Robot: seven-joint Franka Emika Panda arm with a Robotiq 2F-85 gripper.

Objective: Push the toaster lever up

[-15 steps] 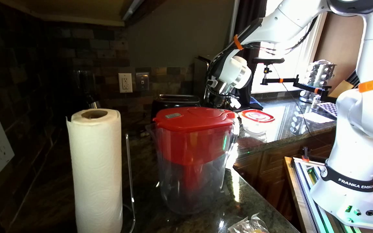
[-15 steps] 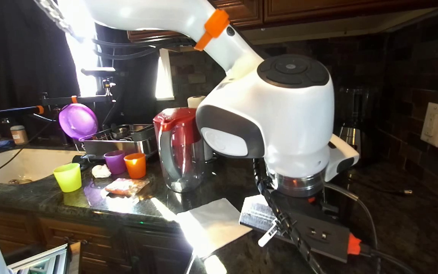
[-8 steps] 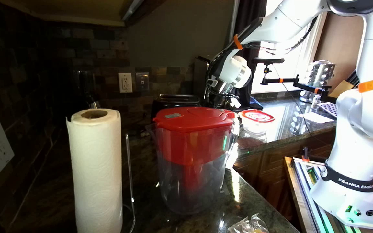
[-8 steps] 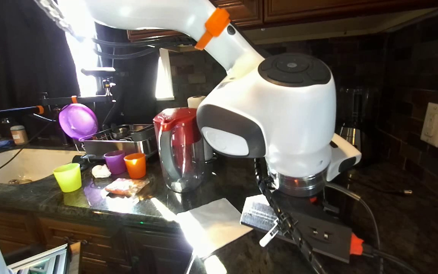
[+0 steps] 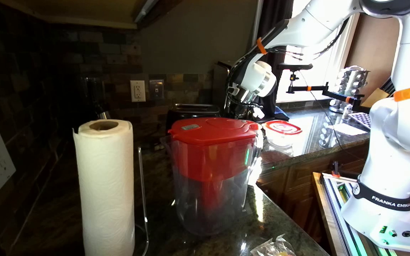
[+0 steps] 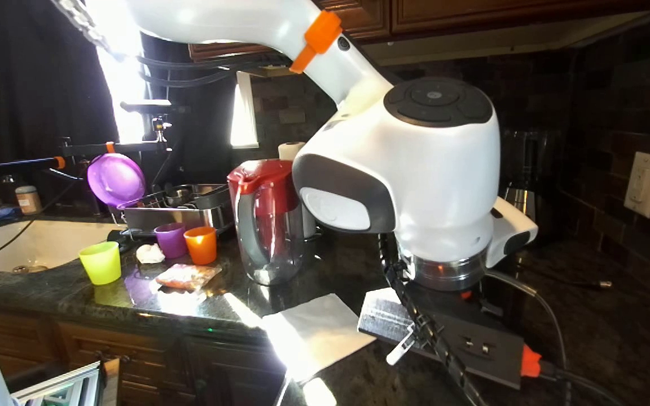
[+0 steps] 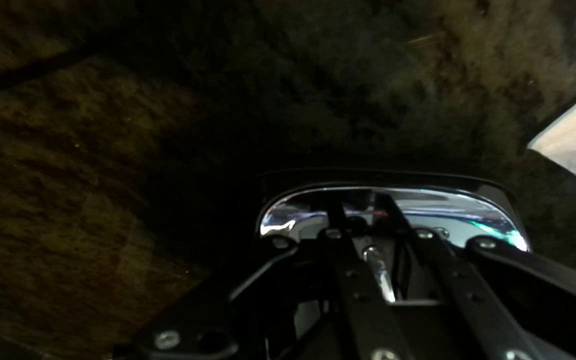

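Mid-frame in an exterior view, the black toaster (image 5: 193,112), chrome-rimmed, stands partly hidden behind the red-lidded pitcher (image 5: 212,156). Only the wrist view shows its mirrored end panel (image 7: 448,211), overlapped by the gripper (image 7: 362,215): spread or pinching, I cannot tell. Lower right in an exterior view, a black band (image 5: 384,201) reads "FRANKA EMIKA".

Glossy toaster (image 5: 193,113) (partly metal), matt paper roll (image 5: 106,188)

Your granite surface (image 5: 262,224) is carrying a toaster (image 5: 192,112), a water-filter pitcher (image 5: 212,170), a green cup (image 6: 101,264), a purple cup (image 6: 170,241) and an orange cup (image 6: 201,246).
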